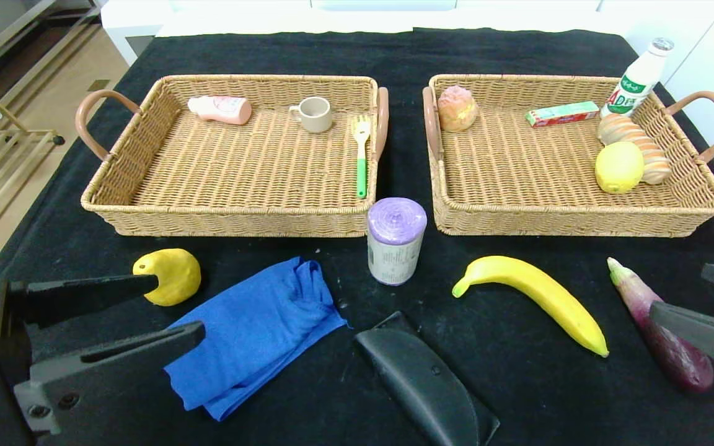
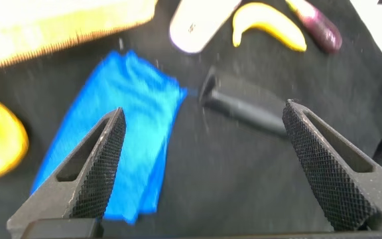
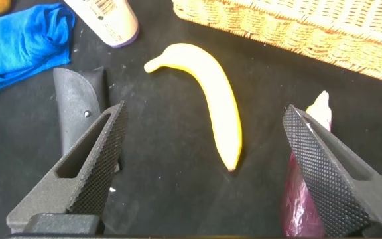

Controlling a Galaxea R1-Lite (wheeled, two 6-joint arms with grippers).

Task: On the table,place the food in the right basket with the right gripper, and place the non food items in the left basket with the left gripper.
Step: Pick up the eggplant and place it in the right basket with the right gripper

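Observation:
On the black table in front of the baskets lie a yellow fruit [image 1: 168,277], a blue cloth [image 1: 251,334], a purple-topped roll [image 1: 395,240], a banana [image 1: 537,297], an eggplant [image 1: 661,328] and a black case [image 1: 425,378]. My left gripper [image 1: 177,310] hovers open at the near left, beside the fruit and over the cloth's edge [image 2: 118,126], holding nothing. My right gripper [image 1: 679,290] hovers open at the near right, with the eggplant [image 3: 304,199] under one of its fingers.
The left basket [image 1: 233,210] holds a pink bottle [image 1: 220,109], a cup [image 1: 313,114] and a green fork [image 1: 362,155]. The right basket [image 1: 580,214] holds a bun [image 1: 457,108], a green box [image 1: 561,114], a milk bottle [image 1: 639,77], a striped bread [image 1: 636,145] and a lemon [image 1: 618,167].

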